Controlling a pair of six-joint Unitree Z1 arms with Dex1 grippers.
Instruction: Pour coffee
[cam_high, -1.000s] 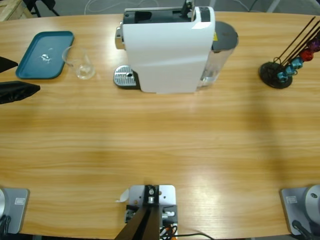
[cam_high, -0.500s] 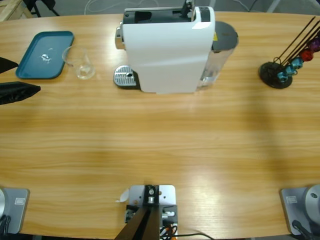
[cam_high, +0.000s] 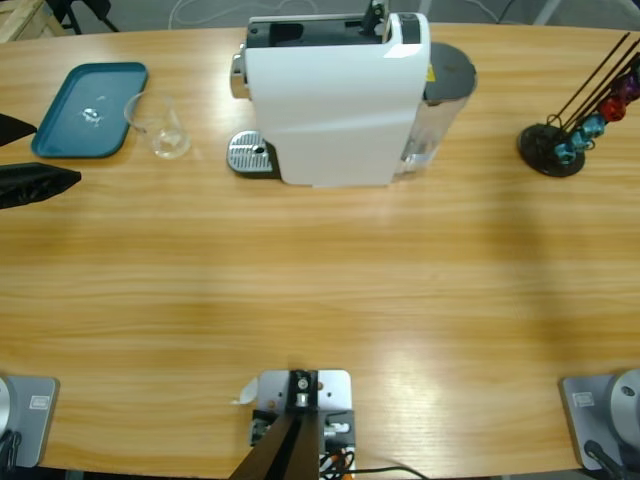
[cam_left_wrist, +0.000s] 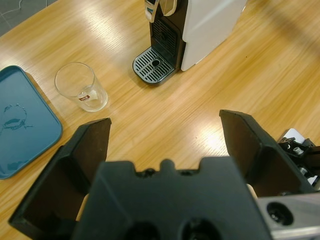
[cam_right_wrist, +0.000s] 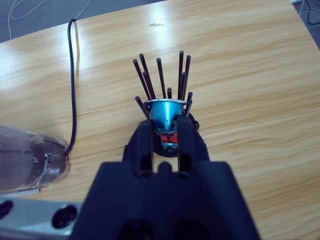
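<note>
A clear glass (cam_high: 160, 130) stands upright between the teal tray (cam_high: 60, 140) and the white coffee machine (cam_high: 335, 100); it shows again as the glass (cam_left_wrist: 82, 94) in the left wrist view. It looks empty and the coffee is out of view. My left gripper (cam_high: 55, 150) enters at the table's left edge, open and holding nothing, its jaws wide apart short of the glass in the left gripper (cam_left_wrist: 165, 122) view. My right gripper (cam_right_wrist: 166, 127) is closed on a blue capsule (cam_right_wrist: 166, 113) above the black rack (cam_right_wrist: 170, 100); it is outside the high view.
The machine's drip grate (cam_high: 250, 155) faces the glass side, and its water tank (cam_high: 440, 110) sits on the far side. The capsule rack (cam_high: 555, 145) stands at the table's right end. A black cable (cam_right_wrist: 72, 75) runs across the wood near the tank.
</note>
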